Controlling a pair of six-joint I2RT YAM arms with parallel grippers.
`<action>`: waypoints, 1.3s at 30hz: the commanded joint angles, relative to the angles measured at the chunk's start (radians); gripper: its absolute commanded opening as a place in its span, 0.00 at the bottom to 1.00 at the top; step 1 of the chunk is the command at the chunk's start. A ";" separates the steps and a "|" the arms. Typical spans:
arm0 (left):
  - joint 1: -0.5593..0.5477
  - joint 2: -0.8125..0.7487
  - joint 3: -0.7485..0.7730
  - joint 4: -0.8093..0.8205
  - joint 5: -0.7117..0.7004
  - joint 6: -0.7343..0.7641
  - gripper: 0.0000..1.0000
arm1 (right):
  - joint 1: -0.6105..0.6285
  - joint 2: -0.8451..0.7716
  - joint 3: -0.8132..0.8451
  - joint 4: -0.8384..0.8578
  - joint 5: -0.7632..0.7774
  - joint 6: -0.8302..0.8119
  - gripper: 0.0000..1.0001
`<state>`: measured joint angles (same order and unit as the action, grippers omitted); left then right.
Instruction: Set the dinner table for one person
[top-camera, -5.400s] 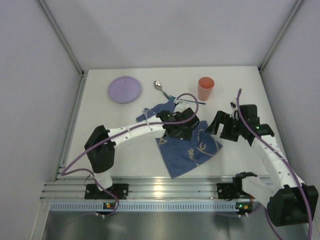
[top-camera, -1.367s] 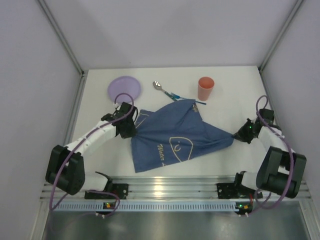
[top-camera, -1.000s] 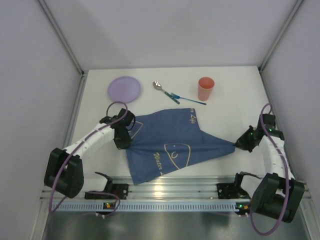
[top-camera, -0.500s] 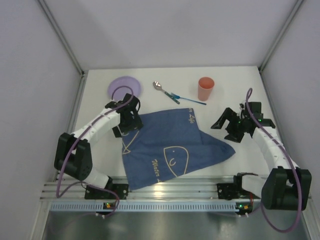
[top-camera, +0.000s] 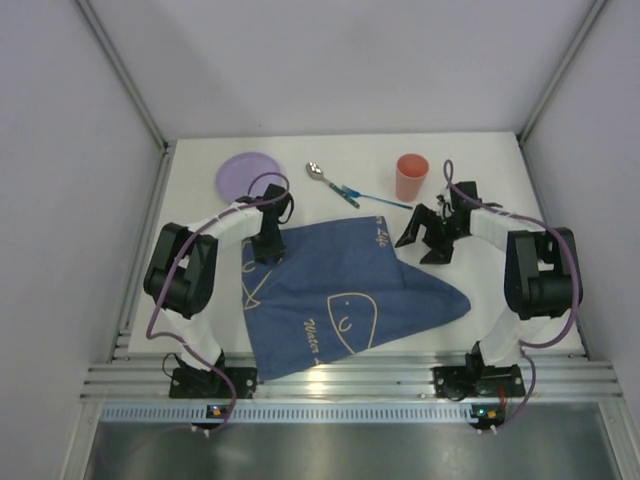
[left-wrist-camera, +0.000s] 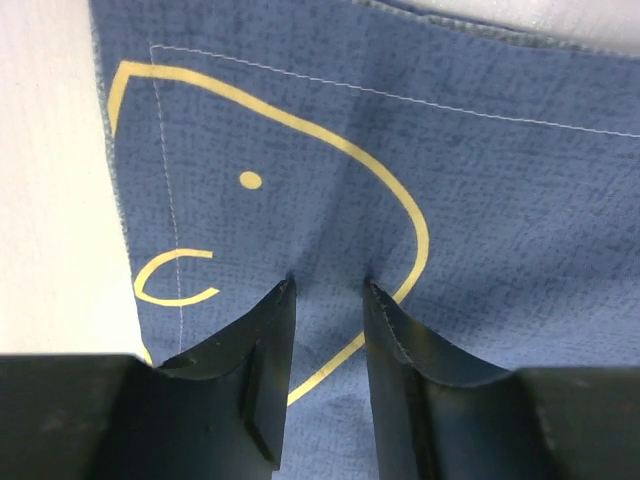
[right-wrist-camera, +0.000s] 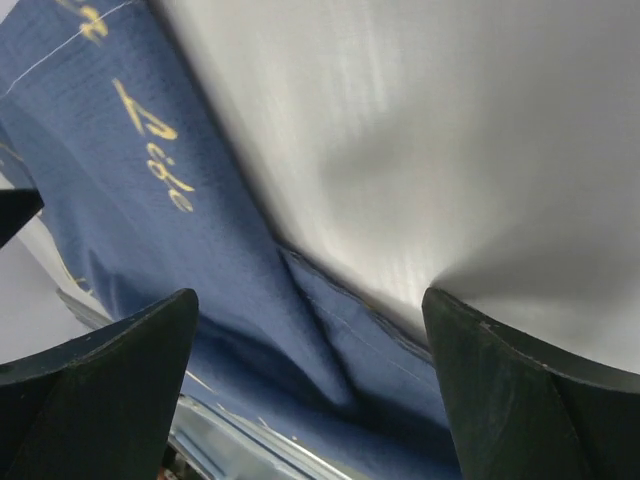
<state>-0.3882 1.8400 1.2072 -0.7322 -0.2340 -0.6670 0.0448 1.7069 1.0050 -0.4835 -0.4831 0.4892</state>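
Over the cloth (left-wrist-camera: 480, 200), left gripper (left-wrist-camera: 328, 286) narrowly apart; right gripper (right-wrist-camera: 310, 296) wide apart; cup (top-camera: 411, 177) contents unclear

The only writing I can read from here is yellow cursive on the blue cloth (top-camera: 340, 290). The right wrist camera shows a word (right-wrist-camera: 150, 165) that looks like "Life". A second word (top-camera: 312, 338) beside the fish outline (top-camera: 345, 318) seems to be "Water", but it is too small to confirm.
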 joint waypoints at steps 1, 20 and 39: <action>0.008 -0.016 -0.054 0.024 0.016 0.024 0.36 | 0.085 0.025 0.008 0.072 -0.057 -0.020 0.94; 0.054 -0.025 -0.057 0.033 0.042 0.053 0.19 | 0.130 -0.039 -0.120 0.041 0.079 0.022 0.00; 0.054 -0.012 -0.106 0.070 0.055 0.023 0.11 | 0.889 -0.023 0.348 -0.586 0.830 0.019 0.63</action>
<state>-0.3477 1.7916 1.1324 -0.6376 -0.1242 -0.6544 0.8883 1.6180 1.3754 -0.9184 0.2558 0.5098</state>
